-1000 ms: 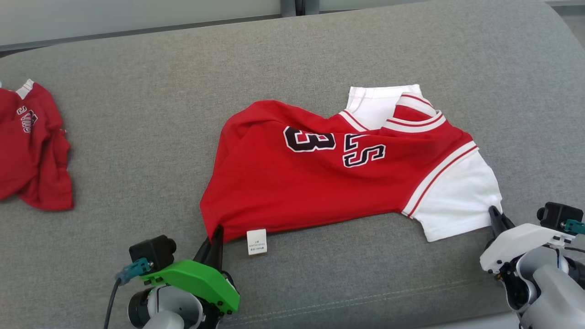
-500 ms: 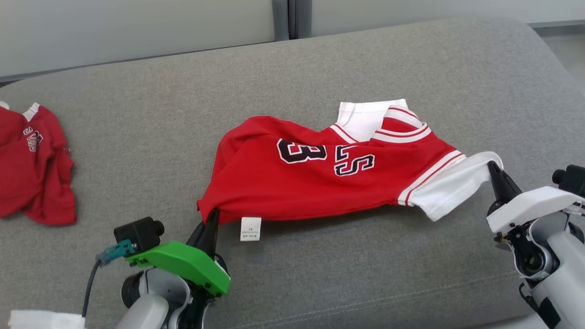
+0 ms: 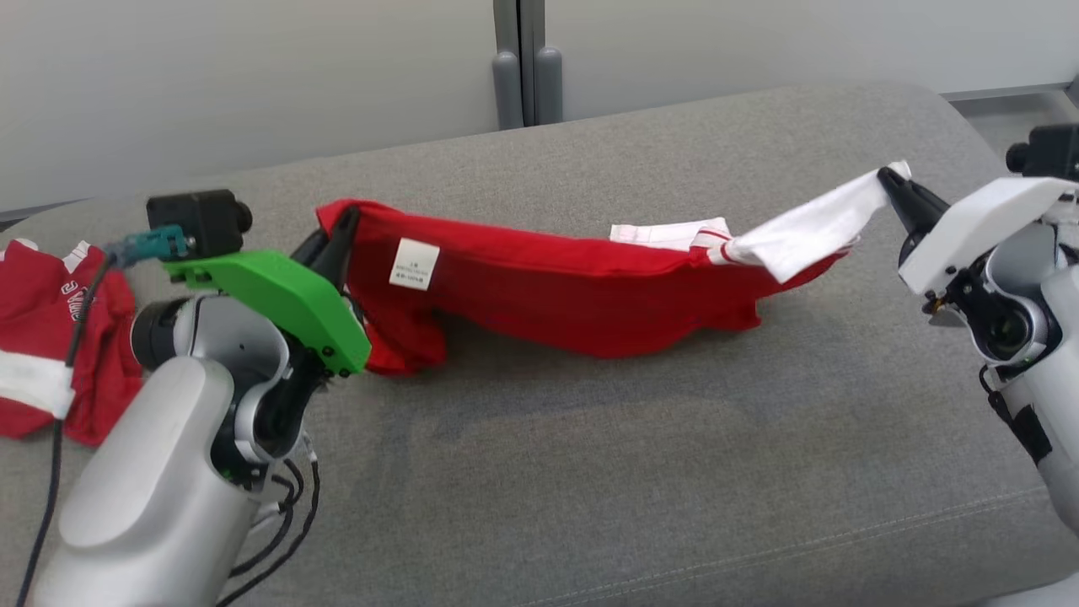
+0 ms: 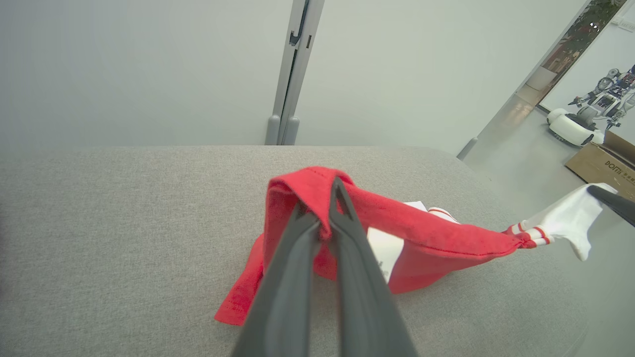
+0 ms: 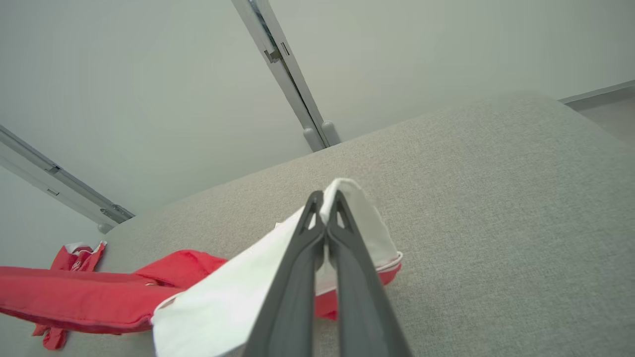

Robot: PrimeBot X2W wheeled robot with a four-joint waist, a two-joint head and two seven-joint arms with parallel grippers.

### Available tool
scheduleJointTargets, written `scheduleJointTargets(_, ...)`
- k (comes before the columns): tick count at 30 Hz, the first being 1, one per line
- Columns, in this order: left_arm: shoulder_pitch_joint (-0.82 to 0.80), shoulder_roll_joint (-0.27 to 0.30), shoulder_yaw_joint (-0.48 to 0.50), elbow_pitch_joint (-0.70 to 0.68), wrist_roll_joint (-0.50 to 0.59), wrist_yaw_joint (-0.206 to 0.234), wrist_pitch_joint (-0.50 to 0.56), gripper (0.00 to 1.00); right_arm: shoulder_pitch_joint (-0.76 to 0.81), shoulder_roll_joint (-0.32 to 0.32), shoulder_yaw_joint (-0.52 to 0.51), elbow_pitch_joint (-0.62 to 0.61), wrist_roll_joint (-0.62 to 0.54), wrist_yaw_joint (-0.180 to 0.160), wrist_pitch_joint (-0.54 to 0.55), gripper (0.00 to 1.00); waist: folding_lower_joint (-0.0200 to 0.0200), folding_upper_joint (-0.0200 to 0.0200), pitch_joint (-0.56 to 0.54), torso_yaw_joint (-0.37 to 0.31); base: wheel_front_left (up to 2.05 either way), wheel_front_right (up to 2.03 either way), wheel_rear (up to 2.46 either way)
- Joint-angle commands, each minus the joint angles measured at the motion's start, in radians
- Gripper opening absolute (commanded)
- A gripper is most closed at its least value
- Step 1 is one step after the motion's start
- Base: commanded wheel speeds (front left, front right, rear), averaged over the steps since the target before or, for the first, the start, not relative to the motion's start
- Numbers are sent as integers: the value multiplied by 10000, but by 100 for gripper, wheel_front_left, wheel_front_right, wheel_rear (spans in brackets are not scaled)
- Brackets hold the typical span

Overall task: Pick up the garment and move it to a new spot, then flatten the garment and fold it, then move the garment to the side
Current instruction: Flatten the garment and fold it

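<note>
The garment (image 3: 573,287) is a red jersey with white sleeves, stretched in the air between both grippers above the grey cushion (image 3: 539,455), its middle sagging onto the fabric. My left gripper (image 3: 341,226) is shut on the red hem corner beside a white care label (image 3: 414,263); in the left wrist view the left gripper (image 4: 325,198) pinches the garment (image 4: 426,238) there. My right gripper (image 3: 885,177) is shut on the white sleeve's end. Seen from the right wrist, the right gripper (image 5: 326,198) clamps that white sleeve (image 5: 223,302).
A second red garment (image 3: 50,337) lies crumpled at the cushion's left end, behind my left arm. A grey partition wall with a post (image 3: 523,76) stands behind the cushion. The cushion's right edge (image 3: 969,126) drops to the floor.
Both grippers have risen with the garment, lifting its hem corner and sleeve off the cushion and drawing it taut. The head camera has tilted up.
</note>
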Motion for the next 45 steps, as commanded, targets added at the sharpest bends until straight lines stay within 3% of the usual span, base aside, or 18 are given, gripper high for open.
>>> scheduleJointTargets(1, -400, 49, 50, 35, 42, -46, 123, 0, -309, 5, -85, -13, -212, -1, 146, 0, 0, 0, -244, -9, 0, 0, 0)
scheduleJointTargets(16, -3545, 151, 58, 552, 347, -219, 1261, 0, -3088, 497, -1155, -644, -1989, 0, 1159, 0, 0, 0, -734, 111, 0, 0, 0)
scheduleJointTargets(28, -5463, 213, -54, 1662, 764, -59, 1953, 0, -5281, 1005, -1831, -598, -3497, 0, 1863, 0, 0, 0, -83, 165, 0, 0, 0)
scheduleJointTargets(35, -6687, 61, 54, 2697, 1231, 58, 1409, 0, -6592, 1316, -1727, -26, -4669, 0, 1428, 0, 0, 0, 1147, 185, 0, 0, 0)
scheduleJointTargets(41, -8368, -78, 194, 3687, 1983, 98, 21, 0, -8339, 1642, -1665, 692, -5995, 0, 236, 0, 0, 0, 2644, 58, 0, 0, 0)
scheduleJointTargets(45, -9682, -152, 238, 4589, 2571, -20, -1246, 0, -9809, 2080, -2022, 1595, -7063, -1, -1135, 0, 0, 0, 3778, -118, 0, 0, 0)
